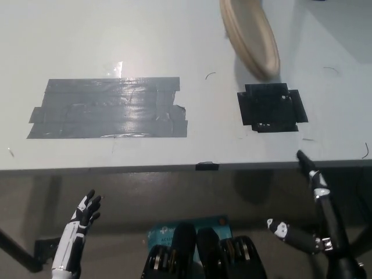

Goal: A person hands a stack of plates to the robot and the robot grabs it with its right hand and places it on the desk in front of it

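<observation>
- Handover pending: the beige, round stack of plates (251,38) hangs tilted and blurred over the far side of the pale grey desk (203,133), at about 1 o'clock in the head view. It runs out of the top edge, and whoever holds it is out of frame.
- Whether the stack touches the desk cannot be told. Judged from this, nothing of the task is done: taking hold, carrying and setting down are all left.
- The robot's black right hand (334,232) is moving at the near desk edge at about 5 o'clock. Its fingers are spread, one pointing up past the edge, and it has hold of nothing. It is well apart from the stack.
- The white left hand (86,212) rests at about 7 o'clock, below the desk edge, fingers apart and empty.
- On the desk lie a wide patch of grey duct tape (110,107) at 10 o'clock and a smaller black tape square (270,107) at 2 o'clock, just below the stack.
- Containers: only the plates themselves; nothing can be seen lying in them.
</observation>
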`<state>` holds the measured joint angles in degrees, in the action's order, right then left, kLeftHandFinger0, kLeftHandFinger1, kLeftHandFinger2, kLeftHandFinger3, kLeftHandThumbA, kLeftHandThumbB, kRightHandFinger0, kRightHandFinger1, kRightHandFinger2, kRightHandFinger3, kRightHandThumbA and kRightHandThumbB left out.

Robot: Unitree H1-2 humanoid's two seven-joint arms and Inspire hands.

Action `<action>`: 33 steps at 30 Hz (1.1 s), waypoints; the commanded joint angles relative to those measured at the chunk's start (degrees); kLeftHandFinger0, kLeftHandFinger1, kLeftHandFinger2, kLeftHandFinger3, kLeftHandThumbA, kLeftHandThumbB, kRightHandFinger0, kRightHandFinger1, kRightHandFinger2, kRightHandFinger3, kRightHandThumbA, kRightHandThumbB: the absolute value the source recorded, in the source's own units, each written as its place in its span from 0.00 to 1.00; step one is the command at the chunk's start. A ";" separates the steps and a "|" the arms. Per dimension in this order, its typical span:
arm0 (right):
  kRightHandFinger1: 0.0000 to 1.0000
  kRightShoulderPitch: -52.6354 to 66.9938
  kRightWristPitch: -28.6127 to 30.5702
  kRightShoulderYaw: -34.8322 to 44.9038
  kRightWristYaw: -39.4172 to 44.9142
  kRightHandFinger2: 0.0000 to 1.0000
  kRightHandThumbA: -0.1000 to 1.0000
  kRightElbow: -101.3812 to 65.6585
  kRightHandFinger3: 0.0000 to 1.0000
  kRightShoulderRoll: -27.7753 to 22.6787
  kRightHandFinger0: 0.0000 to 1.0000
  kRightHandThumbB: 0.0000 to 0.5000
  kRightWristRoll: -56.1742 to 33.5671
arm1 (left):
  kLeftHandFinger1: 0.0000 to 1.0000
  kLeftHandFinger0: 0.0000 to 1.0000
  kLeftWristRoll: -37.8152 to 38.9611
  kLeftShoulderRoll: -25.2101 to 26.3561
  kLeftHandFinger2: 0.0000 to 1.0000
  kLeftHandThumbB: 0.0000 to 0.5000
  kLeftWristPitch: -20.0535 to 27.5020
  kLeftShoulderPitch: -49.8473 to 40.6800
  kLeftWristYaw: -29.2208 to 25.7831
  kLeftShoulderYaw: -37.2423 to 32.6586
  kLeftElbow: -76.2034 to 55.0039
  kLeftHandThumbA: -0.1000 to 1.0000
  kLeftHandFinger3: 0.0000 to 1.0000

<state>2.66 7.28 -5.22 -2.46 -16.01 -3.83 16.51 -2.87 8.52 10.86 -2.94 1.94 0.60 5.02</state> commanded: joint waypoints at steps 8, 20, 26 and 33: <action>1.00 -16.89 0.38 2.51 -6.38 1.00 0.94 -11.32 1.00 0.76 1.00 0.73 24.32 | 1.00 1.00 -0.49 0.28 1.00 0.43 2.42 -0.78 0.00 -0.01 -1.08 1.00 1.00; 1.00 -28.18 -3.78 1.88 -8.05 1.00 0.93 3.60 1.00 -0.03 1.00 0.65 27.50 | 1.00 1.00 -0.29 0.15 1.00 0.44 2.10 -0.68 -0.04 0.10 -0.88 1.00 1.00; 1.00 -34.13 -4.43 1.23 -11.63 1.00 0.99 15.01 1.00 -1.07 1.00 0.70 29.80 | 1.00 1.00 -0.86 0.14 1.00 0.41 1.50 -0.80 -0.11 -0.11 -1.52 1.00 1.00; 1.00 -38.43 -6.51 0.70 -12.45 1.00 1.00 24.16 1.00 -1.86 1.00 0.79 29.55 | 1.00 1.00 -1.00 0.33 1.00 0.42 1.25 -0.37 0.14 -0.18 -1.54 1.00 1.00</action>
<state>-31.64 2.32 -4.20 -11.58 5.42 -4.87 44.55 -3.40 8.50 10.91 -3.57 1.94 0.59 4.94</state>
